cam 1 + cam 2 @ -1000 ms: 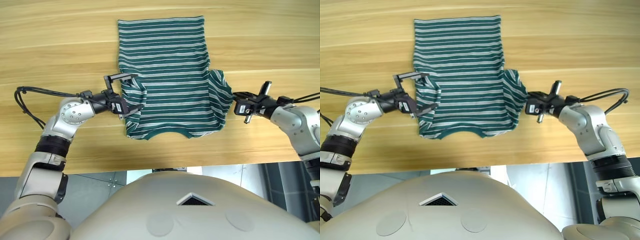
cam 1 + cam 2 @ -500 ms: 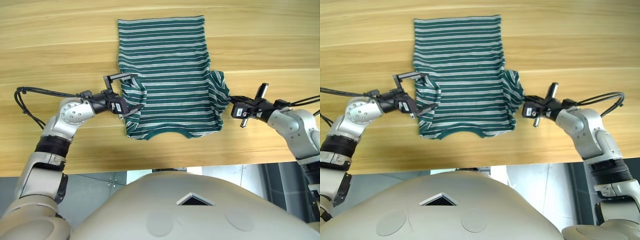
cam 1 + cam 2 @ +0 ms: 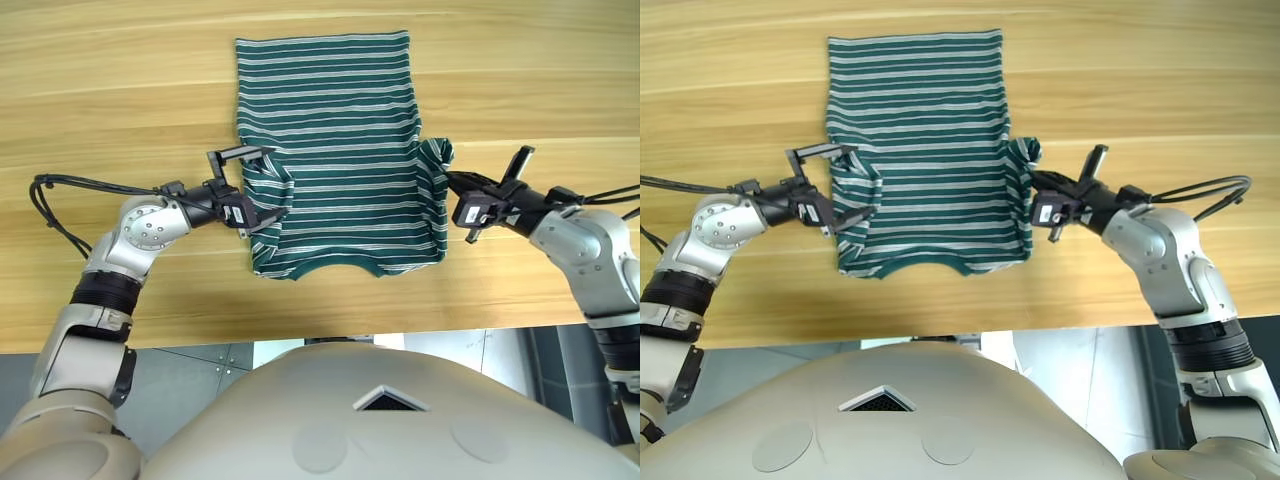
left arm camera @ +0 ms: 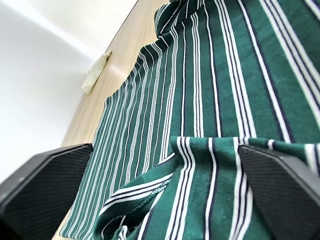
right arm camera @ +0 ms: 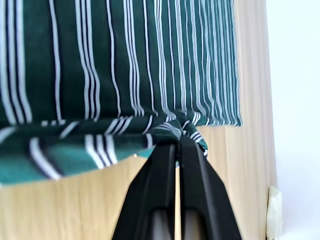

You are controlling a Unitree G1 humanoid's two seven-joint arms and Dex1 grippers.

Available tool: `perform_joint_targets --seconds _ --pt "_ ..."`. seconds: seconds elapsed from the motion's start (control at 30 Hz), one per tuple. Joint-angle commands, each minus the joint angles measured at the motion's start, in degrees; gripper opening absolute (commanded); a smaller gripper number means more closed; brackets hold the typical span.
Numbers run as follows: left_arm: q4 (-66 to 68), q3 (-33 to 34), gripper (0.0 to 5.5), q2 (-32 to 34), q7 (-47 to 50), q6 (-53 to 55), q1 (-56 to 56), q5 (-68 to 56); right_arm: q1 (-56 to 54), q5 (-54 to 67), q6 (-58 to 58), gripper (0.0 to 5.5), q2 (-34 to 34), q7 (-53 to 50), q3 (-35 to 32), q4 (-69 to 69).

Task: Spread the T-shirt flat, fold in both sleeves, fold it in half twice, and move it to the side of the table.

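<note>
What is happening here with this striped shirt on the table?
A two-armed robot is folding a green striped T-shirt that lies on a wooden table. Its right tool is shut on the edge of the right sleeve, which is bunched at the shirt's side. The left tool is open around the left sleeve, which lies folded onto the body.

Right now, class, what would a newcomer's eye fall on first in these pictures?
The green striped T-shirt lies in the middle of the wooden table, neckline toward the robot. The left gripper is open with the left sleeve between its fingers. The right gripper is shut on the bunched edge of the right sleeve.
</note>
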Motion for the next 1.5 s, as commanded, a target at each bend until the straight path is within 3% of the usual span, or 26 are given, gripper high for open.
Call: perform_joint_targets --seconds 0.03,0.2,0.47,0.9,1.3,1.5 --pt "-0.5 -0.3 5.4 -0.3 0.2 0.2 -0.2 0.8 -3.9 -0.3 -0.3 0.02 3.7 2.3 4.2 -1.7" --pt "-0.5 -0.4 5.4 -0.5 0.2 0.3 -0.3 0.9 -7.1 -6.0 1.5 0.02 7.0 3.5 10.1 2.5" --pt "-0.4 -0.5 5.4 -0.9 0.1 0.6 -0.4 1.0 -9.1 -9.1 3.8 0.02 10.3 4.7 13.8 6.4" --pt "-0.5 -0.8 5.4 -1.2 -0.3 0.6 -0.7 0.9 -8.6 -2.2 5.7 0.02 11.8 7.0 11.8 0.5" --pt "-0.3 -0.8 5.4 -1.1 0.1 0.4 0.0 1.1 -8.8 -5.9 7.2 0.02 12.3 6.7 14.4 3.0" --pt "0.0 -1.0 5.4 -1.3 0.2 0.4 -0.1 1.3 -10.1 -6.3 8.3 1.19 13.6 4.4 13.0 5.2"
